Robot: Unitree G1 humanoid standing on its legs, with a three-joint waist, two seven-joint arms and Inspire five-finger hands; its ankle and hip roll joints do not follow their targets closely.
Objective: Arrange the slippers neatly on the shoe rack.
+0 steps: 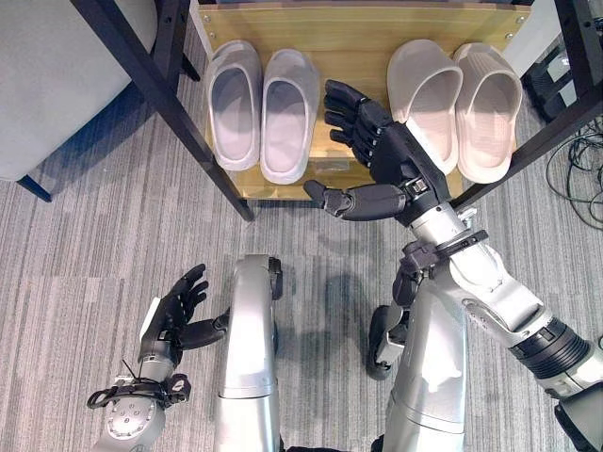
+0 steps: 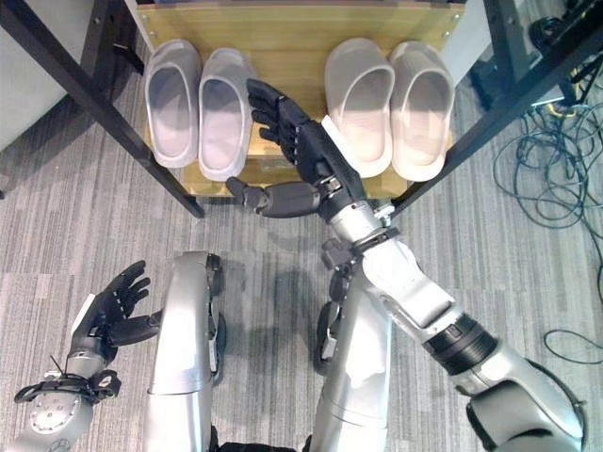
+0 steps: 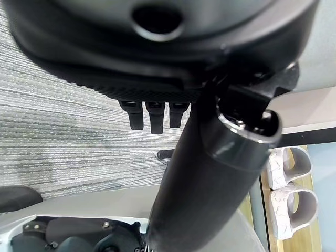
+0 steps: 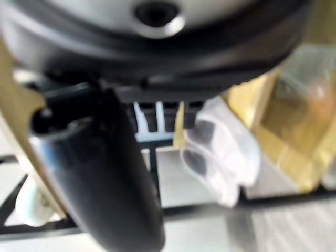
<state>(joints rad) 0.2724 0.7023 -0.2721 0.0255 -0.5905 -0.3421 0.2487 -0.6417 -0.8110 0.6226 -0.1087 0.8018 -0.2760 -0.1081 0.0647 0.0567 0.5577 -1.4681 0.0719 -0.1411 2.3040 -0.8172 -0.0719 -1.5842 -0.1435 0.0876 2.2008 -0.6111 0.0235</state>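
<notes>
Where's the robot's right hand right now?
In the left eye view, the right hand is open over the wooden shoe rack, in the gap between the grey slippers and the beige slippers.

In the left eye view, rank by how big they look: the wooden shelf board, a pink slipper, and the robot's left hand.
1. Light wooden shelf board
2. Pale pink foam slipper
3. Dark left hand, open above the carpet, holding nothing

The hand is nearer the camera, so its true size is unsure.
</notes>
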